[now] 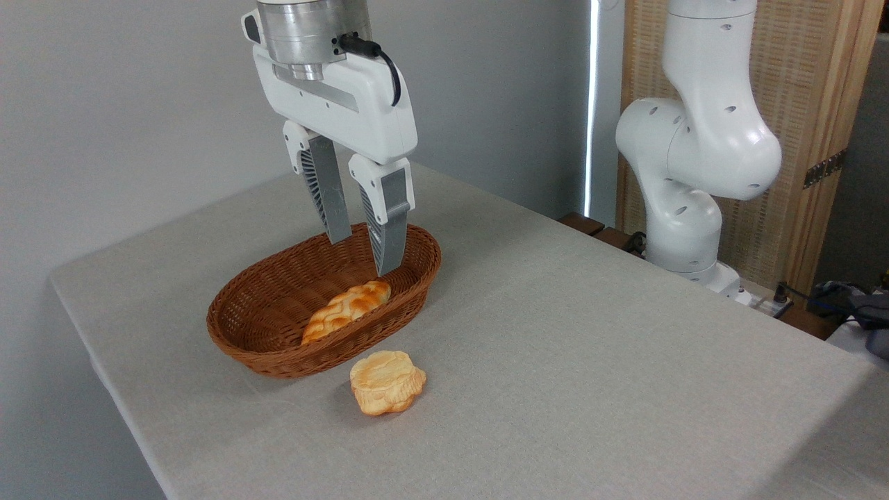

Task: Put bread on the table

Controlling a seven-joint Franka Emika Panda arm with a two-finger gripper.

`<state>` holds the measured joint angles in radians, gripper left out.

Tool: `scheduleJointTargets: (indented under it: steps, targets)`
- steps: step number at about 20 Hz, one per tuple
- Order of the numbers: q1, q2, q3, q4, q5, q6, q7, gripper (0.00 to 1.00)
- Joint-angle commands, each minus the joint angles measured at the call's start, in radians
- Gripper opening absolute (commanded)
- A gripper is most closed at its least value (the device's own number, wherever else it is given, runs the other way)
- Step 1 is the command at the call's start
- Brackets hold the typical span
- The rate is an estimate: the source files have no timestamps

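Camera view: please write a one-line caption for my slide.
Open end effector hovers above the braided bread in the wicker basket; a scalloped bun lies on the grey table.

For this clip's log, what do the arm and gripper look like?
The arm is glossy white with rounded, bulbous joint housings and small dark recessed holes. The gripper has a white boxy body under a silver metal cylinder, with a black cable looping along its side. Its two fingers are long, grey, ribbed and tapered, set in white mounts.

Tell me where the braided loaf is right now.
The braided loaf lies inside the wicker basket, left of centre on the table, below the open gripper and just behind the round bun.
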<state>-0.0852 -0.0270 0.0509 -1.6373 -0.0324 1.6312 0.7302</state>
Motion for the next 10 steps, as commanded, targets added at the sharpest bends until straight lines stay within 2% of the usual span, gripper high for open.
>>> scheduleJointTargets:
  steps: [1, 10]
  targets:
    - [-0.004, -0.001, 0.004, 0.013, -0.017, -0.028, -0.011, 1.0]
    - [-0.004, -0.004, 0.006, 0.013, -0.017, -0.036, -0.008, 1.0]
